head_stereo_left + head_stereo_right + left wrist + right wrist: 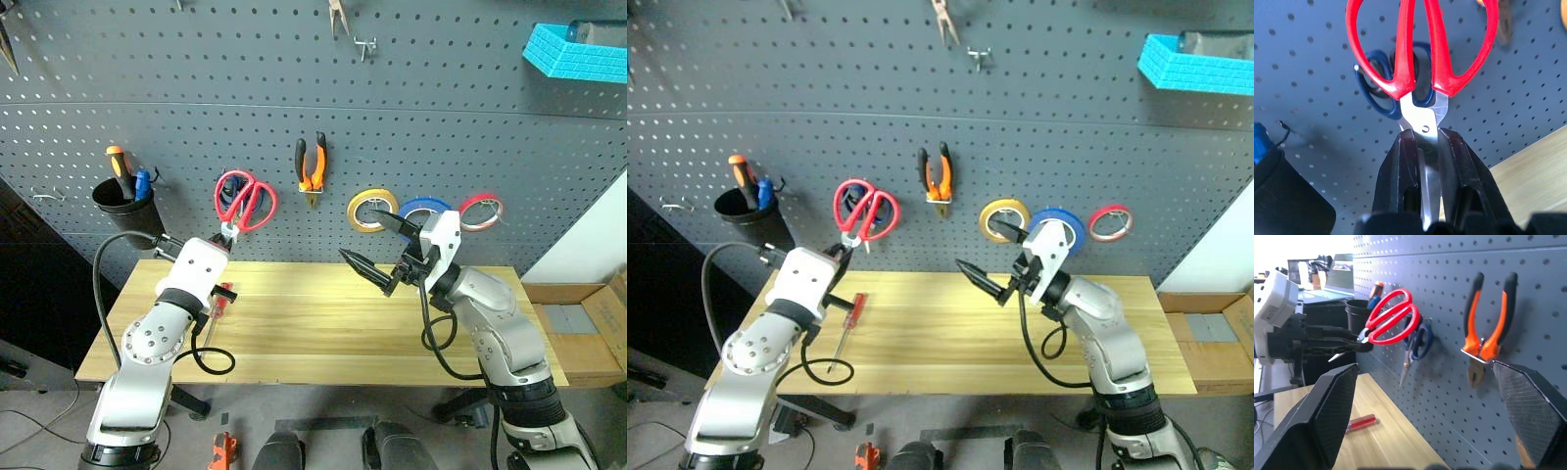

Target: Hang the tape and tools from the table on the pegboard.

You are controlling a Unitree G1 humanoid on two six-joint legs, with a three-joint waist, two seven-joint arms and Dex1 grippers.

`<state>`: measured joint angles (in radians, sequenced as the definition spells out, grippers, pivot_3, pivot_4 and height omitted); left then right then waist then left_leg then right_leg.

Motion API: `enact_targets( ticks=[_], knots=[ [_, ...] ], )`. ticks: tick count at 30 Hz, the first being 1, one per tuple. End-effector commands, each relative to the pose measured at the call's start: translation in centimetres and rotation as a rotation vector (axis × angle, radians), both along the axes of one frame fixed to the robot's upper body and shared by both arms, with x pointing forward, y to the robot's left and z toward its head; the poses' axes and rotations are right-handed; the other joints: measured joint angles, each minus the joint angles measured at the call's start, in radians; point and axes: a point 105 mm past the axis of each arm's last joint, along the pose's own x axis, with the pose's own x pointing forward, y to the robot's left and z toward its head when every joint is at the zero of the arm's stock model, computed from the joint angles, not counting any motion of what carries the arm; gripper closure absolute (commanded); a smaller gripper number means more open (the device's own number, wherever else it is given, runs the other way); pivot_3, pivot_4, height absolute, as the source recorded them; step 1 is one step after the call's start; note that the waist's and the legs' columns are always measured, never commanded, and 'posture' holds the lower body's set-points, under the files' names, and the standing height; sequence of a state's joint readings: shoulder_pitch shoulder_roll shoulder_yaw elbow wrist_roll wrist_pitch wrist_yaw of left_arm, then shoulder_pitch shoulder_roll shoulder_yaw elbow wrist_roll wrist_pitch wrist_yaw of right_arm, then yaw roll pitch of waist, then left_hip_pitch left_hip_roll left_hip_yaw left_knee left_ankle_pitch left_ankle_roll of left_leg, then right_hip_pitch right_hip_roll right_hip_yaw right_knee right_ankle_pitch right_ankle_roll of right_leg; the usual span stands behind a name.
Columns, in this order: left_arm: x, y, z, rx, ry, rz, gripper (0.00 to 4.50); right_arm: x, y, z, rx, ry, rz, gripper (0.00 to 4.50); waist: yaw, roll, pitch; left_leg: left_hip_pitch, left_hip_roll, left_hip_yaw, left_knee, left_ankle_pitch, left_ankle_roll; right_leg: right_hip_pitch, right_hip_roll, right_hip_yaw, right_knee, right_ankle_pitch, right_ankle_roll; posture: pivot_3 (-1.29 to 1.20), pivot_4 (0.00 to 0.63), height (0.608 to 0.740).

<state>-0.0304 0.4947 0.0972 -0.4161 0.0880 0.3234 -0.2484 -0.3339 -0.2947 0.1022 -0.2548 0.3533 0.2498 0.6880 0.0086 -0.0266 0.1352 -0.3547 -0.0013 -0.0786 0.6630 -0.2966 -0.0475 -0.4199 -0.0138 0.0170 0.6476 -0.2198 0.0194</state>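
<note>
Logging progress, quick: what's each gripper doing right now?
Left gripper: shut on the red-handled scissors by the blades.
Right gripper: open, holding nothing.

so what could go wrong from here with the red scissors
The left gripper pinches the red scissors only by the blades, so they could slip or swing. Blue-handled scissors already hang right behind, so the hook may be crowded. The screwdriver still lies on the table.
</note>
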Motion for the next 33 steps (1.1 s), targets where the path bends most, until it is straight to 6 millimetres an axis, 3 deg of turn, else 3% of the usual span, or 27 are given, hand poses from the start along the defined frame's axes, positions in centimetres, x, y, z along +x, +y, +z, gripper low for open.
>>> enact_targets(
  ticks=[1,12,23,33],
  knots=[
    [-0.3,0.5,1.2,-0.011,-0.066,0.024,4.29,-0.1,-0.4,1.5,0.011,-0.070,-0.013,0.00,-0.001,0.000,0.000,0.000,0.000,0.000,0.000,0.000,0.000,0.000,0.000,0.000,0.000,0.000,0.000,0.05,0.065,0.740],
    [-0.3,1.7,-0.6,-0.120,0.001,0.107,4.29,0.2,-1.2,0.7,-0.014,-0.061,-0.058,0.00,-0.007,0.000,0.000,0.001,0.000,0.000,0.000,0.000,0.000,0.001,0.000,0.000,0.001,0.000,0.000,0.05,0.081,0.740],
    [1.6,0.2,-0.5,-0.148,0.065,0.036,4.29,0.3,-1.1,0.6,-0.015,-0.051,-0.063,0.00,-0.009,0.001,0.000,0.007,0.000,0.000,0.000,0.000,0.000,0.006,0.000,0.000,0.001,0.000,0.000,0.05,0.094,0.740],
    [1.0,-0.2,-2.9,-0.224,0.165,0.037,0.78,-0.1,-1.1,0.2,-0.041,-0.042,-0.046,0.00,-0.010,0.001,0.000,0.009,0.000,0.000,0.000,0.000,0.000,0.008,0.000,0.000,0.000,0.000,0.000,0.04,0.112,0.740]
  ],
)
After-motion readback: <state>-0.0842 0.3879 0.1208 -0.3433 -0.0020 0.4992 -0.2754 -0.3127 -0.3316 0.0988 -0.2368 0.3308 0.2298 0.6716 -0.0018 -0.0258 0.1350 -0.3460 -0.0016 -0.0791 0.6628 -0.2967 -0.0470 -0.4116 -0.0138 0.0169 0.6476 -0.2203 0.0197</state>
